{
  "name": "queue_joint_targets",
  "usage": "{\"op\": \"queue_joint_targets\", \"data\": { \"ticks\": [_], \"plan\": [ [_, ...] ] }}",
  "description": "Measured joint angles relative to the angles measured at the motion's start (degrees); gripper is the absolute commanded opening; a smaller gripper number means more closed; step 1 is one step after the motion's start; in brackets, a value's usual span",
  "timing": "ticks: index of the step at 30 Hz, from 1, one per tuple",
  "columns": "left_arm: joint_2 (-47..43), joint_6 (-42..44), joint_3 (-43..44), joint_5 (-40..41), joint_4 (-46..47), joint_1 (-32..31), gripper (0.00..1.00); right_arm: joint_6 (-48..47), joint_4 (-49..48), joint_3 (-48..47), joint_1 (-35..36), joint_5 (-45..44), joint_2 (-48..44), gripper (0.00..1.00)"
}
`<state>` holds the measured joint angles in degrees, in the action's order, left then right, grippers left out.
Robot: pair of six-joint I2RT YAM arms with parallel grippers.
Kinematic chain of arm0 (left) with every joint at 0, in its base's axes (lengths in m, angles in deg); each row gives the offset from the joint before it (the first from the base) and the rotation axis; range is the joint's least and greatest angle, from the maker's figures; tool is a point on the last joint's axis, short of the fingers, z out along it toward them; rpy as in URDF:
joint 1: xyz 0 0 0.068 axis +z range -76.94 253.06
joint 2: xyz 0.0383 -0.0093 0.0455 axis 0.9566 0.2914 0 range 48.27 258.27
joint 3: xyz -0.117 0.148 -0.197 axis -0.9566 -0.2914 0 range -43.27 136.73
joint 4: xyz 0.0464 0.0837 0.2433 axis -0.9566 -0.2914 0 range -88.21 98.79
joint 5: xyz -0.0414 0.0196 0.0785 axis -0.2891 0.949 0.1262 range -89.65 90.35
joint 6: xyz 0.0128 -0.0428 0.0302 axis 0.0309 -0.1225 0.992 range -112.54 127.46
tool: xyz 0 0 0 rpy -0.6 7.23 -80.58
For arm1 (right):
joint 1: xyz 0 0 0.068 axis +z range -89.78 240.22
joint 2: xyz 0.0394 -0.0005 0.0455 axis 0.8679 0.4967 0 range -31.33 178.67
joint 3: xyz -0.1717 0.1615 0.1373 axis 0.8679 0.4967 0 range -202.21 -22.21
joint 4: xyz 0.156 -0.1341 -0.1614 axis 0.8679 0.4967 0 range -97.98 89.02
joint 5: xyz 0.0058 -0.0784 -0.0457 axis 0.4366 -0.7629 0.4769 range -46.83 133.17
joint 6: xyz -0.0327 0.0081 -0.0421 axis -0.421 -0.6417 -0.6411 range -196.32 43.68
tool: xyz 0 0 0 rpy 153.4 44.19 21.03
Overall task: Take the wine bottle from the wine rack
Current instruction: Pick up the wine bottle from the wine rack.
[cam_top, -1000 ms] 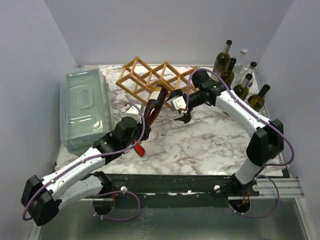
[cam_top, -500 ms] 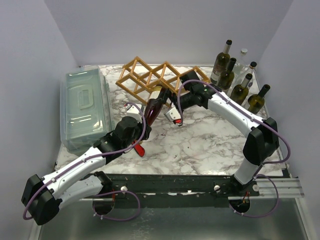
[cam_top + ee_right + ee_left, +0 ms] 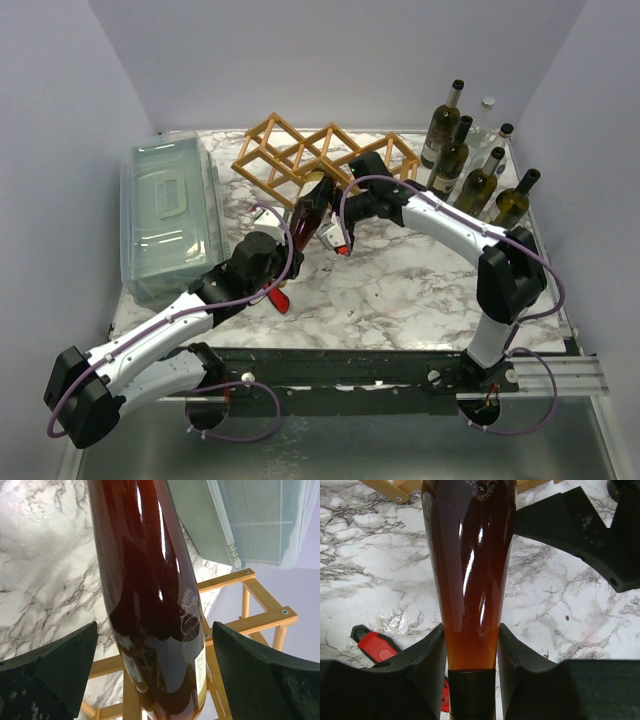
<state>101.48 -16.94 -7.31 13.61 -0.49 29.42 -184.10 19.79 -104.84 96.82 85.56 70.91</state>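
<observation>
Wine bottle, dark red glass, is lying slanted, with its butt end in the air in front of the wine rack and its neck pointed toward the near left. It is held above the marble counter. The neck is clamped by the left claw, with both fingers pressed against the glass just above the dark capsule. The right claw is spread wide astride the bottle's body near the rack, and a gap is seen on each side, so no contact is made. A red-handled item is seen on the counter under the left claw. A lidded clear bin is placed at the left. Standing bottles are grouped at the far right corner, close to the rack.
</observation>
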Motion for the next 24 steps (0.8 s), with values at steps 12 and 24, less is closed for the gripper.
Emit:
{"op": "queue_joint_targets", "data": {
  "ticks": [12,24],
  "plan": [
    [0.4,-0.2,0.2,-0.2,0.2,0.0,0.0,-0.6,-16.7,5.3,1.9,-4.2,3.2,0.9],
    [0.4,-0.1,0.2,-0.3,0.1,0.0,0.0,-3.3,-26.0,9.1,2.1,-4.6,3.6,0.47]
  ]
}}
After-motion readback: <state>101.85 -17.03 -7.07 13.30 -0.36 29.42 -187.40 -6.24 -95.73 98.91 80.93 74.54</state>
